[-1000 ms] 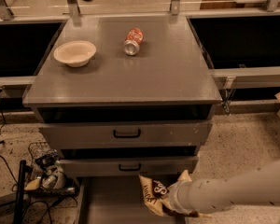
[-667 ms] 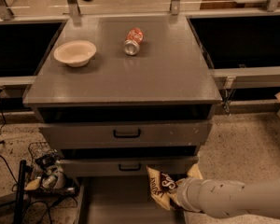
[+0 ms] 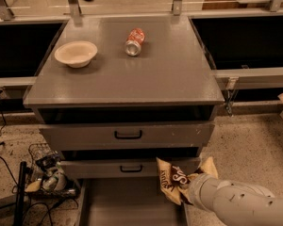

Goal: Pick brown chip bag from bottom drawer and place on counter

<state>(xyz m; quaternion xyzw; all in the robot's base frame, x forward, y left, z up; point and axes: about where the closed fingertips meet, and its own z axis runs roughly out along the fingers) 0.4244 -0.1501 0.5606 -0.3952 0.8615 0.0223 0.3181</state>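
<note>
The brown chip bag (image 3: 175, 182), crinkly brown and tan with white lettering, hangs in the air over the right side of the open bottom drawer (image 3: 127, 204), in front of the middle drawer's face. My gripper (image 3: 191, 195) is at the bag's lower right, at the end of the white arm coming in from the bottom right, and it holds the bag up. The bag hides the fingertips. The counter (image 3: 155, 74) is the flat dark-grey cabinet top above.
A cream bowl (image 3: 76, 53) sits at the counter's left. A red soda can (image 3: 134, 42) lies on its side at the counter's middle back. Two upper drawers with black handles (image 3: 128, 134) are slightly open. A wire basket with clutter (image 3: 47, 173) and cables lie on the floor at left.
The bag has risen out of the bottom drawer and moved up and to the right with my gripper.
</note>
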